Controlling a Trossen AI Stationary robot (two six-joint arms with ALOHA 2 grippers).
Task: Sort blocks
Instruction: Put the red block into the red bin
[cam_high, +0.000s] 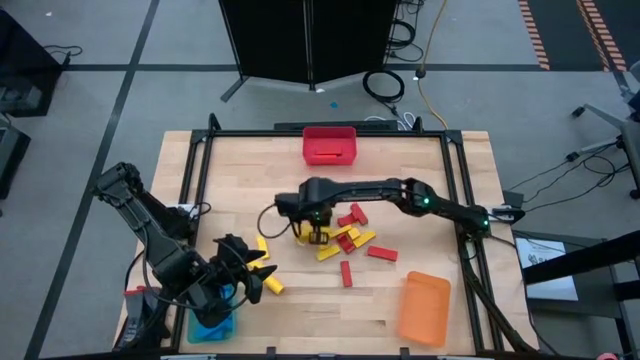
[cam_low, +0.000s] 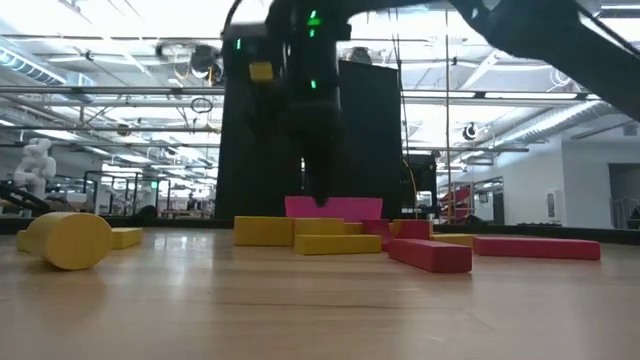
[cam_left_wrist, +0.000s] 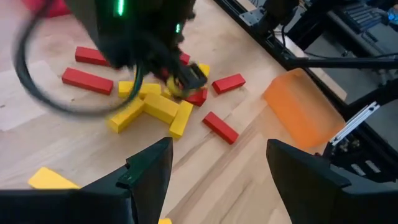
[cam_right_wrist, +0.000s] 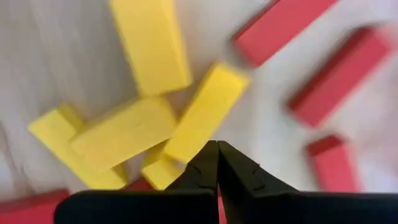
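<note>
Yellow and red blocks lie flat in a loose pile (cam_high: 345, 240) at the table's middle, also seen in the low view (cam_low: 335, 240) and the left wrist view (cam_left_wrist: 152, 106). My right gripper (cam_high: 316, 235) points down over the pile's left end. Its fingers are shut with nothing between them (cam_right_wrist: 217, 146) and hang just above a yellow block (cam_right_wrist: 202, 115). Its tip (cam_low: 322, 203) stands clear of the blocks. My left gripper (cam_high: 248, 270) waits open (cam_left_wrist: 217, 180) near the table's near left. Two yellow blocks (cam_high: 262, 245) (cam_high: 272, 285) lie beside it.
A red bin (cam_high: 330, 145) stands at the far edge, an orange bin (cam_high: 424, 308) lies at the near right, and a blue bin (cam_high: 213, 325) sits under the left arm. A yellow round piece (cam_low: 70, 240) lies near the low camera. Bare wood shows between pile and red bin.
</note>
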